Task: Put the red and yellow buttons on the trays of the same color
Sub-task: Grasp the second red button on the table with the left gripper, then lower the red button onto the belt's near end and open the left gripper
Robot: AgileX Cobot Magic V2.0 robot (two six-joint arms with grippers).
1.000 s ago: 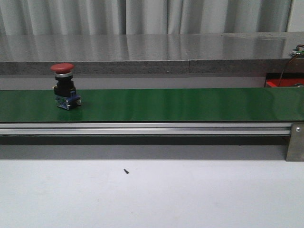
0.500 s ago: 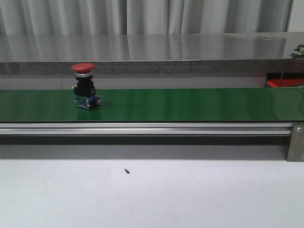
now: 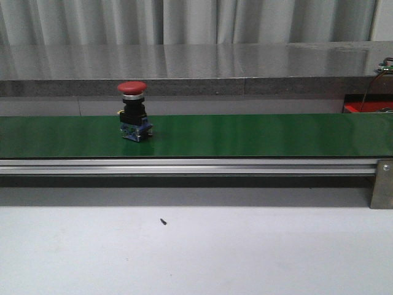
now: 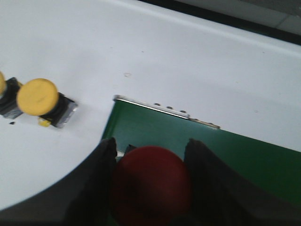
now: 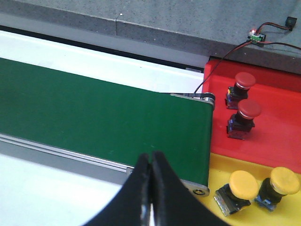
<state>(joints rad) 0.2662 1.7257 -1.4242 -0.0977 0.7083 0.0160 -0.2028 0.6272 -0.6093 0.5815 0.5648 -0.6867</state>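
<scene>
in the front view, the red button point(image 3: 133, 112) is riding upright on the green belt point(image 3: 258, 135), further right than half a second ago, so it is heading toward the trays.

in the left wrist view, the left gripper point(image 4: 151, 155) is pinching another red button point(image 4: 150, 186) above the belt end; yellow buttons point(image 4: 38, 96) are lying nearby.

in the right wrist view, the right gripper point(image 5: 151, 176) is waiting with jaws pressed together, near the red tray point(image 5: 277, 117) and yellow tray point(image 5: 225, 167), both already holding matching buttons.
</scene>
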